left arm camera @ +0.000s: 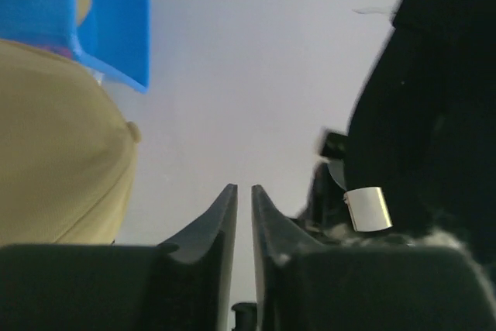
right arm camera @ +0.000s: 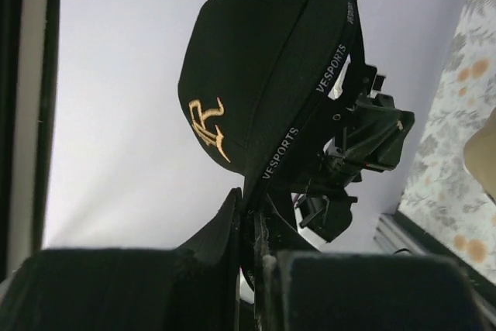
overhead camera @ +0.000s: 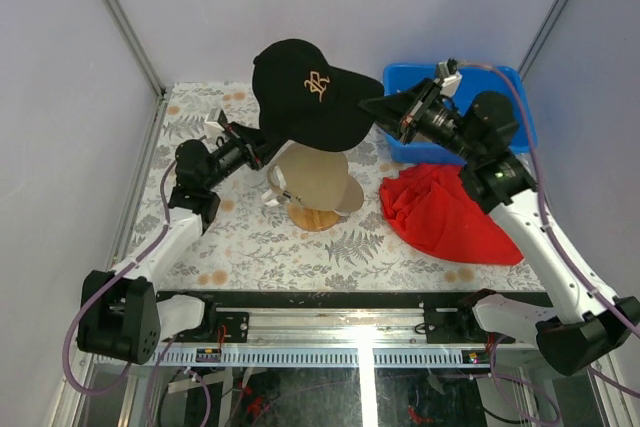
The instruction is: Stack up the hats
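A black cap with a gold logo (overhead camera: 305, 92) hangs in the air over the table's middle. My right gripper (overhead camera: 372, 107) is shut on its brim edge; in the right wrist view the brim (right arm camera: 263, 75) runs down between the fingertips (right arm camera: 249, 199). My left gripper (overhead camera: 268, 143) sits by the cap's back, below its rim. In the left wrist view its jaws (left arm camera: 243, 191) are almost together with nothing between them, and the black cap (left arm camera: 434, 114) hangs just to their right. A tan cap (overhead camera: 315, 179) sits on the stand under the black cap and shows in the left wrist view (left arm camera: 54, 145). The white cap is under the tan cap, with bits of it showing at the tan cap's back.
The wooden stand's base (overhead camera: 318, 218) shows under the tan cap. A red cloth (overhead camera: 445, 212) lies to the right of it. A blue bin (overhead camera: 500, 82) stands at the back right, behind my right arm. Grey walls enclose the table.
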